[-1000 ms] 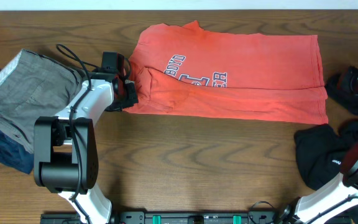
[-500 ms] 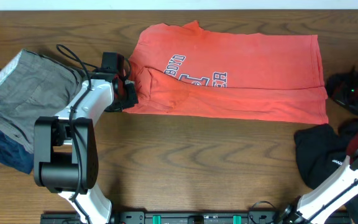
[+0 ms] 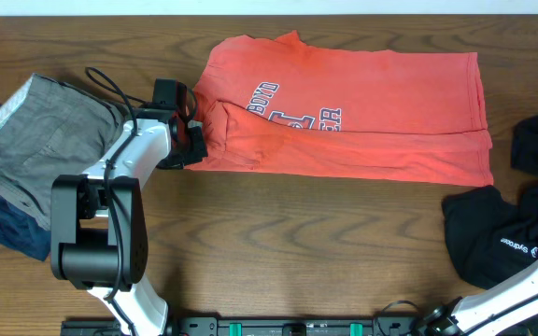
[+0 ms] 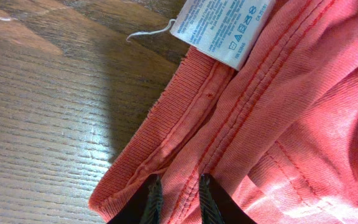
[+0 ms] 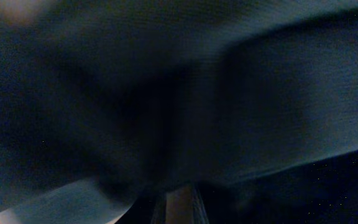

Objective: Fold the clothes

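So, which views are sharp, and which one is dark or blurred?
Right wrist: dark and blurred, black cloth fills it. Left wrist: sharp, shirt stitching and label clear, a shadow on the table. Overhead: evenly lit, in focus.

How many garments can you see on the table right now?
4 at least: the red T-shirt at centre, a grey garment at left, a navy garment under it, black clothing at right edge, which may be more than one piece.

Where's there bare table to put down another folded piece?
The widest bare wood is the front strip below the orange shirt, between the left arm's base and the black garment. The left edge is crowded by the grey pile.
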